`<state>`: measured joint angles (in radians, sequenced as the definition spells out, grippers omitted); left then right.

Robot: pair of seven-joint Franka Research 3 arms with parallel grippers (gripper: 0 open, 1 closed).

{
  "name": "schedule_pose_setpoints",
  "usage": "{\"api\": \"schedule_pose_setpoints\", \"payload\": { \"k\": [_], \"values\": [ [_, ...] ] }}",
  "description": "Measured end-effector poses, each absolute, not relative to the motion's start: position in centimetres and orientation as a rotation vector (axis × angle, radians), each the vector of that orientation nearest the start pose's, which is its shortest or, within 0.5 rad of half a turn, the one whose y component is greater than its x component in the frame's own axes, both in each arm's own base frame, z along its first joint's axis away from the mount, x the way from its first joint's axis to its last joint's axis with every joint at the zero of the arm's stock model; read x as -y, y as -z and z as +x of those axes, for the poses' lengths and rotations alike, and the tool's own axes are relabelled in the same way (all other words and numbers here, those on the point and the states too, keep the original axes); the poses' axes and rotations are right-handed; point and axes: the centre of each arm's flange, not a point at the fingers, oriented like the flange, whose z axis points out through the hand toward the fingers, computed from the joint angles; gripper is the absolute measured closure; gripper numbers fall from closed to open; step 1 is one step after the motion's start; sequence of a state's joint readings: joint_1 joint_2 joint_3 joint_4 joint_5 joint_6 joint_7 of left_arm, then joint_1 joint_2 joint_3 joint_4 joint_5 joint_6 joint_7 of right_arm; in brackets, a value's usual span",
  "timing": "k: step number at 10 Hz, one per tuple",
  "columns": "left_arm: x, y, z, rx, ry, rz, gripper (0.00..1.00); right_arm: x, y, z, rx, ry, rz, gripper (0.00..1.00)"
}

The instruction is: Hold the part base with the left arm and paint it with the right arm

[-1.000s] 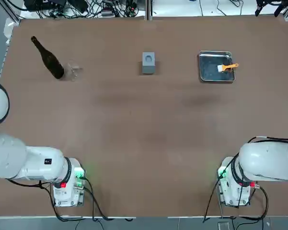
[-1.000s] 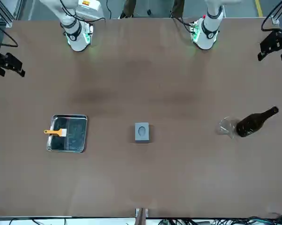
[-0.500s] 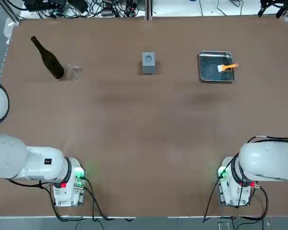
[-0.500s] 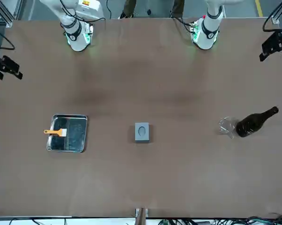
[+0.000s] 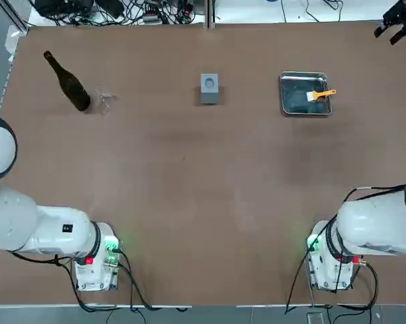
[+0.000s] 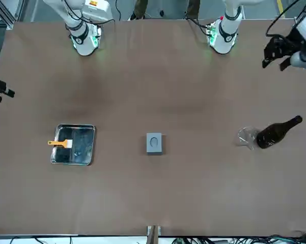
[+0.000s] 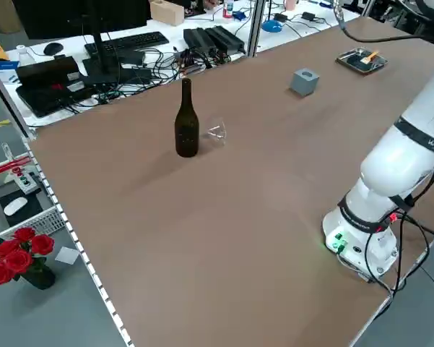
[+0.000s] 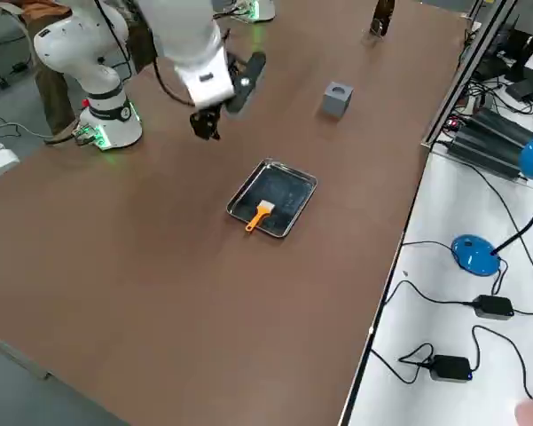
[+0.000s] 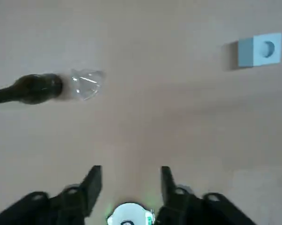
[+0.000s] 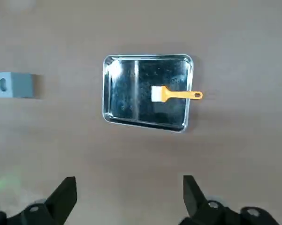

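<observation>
Nothing is grabbed yet, so this is all approach. Low in the top view sit the two bases, well apart from everything. The left gripper (image 9: 127,180) hangs high with its fingers spread wide and empty; same for the right gripper (image 10: 126,197).

Further out, the part base (image 5: 209,88) sits upper middle of the top view. The metal tray (image 5: 284,106) is to its right with an orange brush (image 5: 321,95) across it, and a dark bottle (image 5: 67,82) and a glass (image 5: 104,100) are at upper left.

My take: clamp the block by its side faces so the holed top stays clear, and take the brush by its handle.
</observation>
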<state>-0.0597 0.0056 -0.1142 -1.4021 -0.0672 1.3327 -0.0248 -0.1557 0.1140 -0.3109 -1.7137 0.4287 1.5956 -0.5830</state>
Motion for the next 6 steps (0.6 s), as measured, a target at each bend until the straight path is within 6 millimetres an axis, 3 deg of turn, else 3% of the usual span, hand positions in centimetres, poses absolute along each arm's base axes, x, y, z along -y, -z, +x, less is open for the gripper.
{"api": "schedule_pose_setpoints", "payload": {
  "k": [1,4,5,6],
  "values": [
    [11.8,-66.2,52.7,-0.310,-0.154,-3.185,0.61,22.5,-47.1,54.2,0.093,0.014,-2.616,0.00],
    [19.1,-58.8,54.7,-0.504,-0.211,-3.175,0.89,24.5,-34.5,56.3,0.097,0.023,-2.415,0.00],
    [21.2,-56.4,55.3,-0.557,-0.219,-3.178,0.90,25.0,-30.5,56.6,0.107,0.045,-2.365,0.00],
    [23.1,-53.8,56.0,-0.601,-0.238,-3.184,0.98,25.5,-26.9,56.9,0.111,0.075,-2.327,0.00]
  ]
}}
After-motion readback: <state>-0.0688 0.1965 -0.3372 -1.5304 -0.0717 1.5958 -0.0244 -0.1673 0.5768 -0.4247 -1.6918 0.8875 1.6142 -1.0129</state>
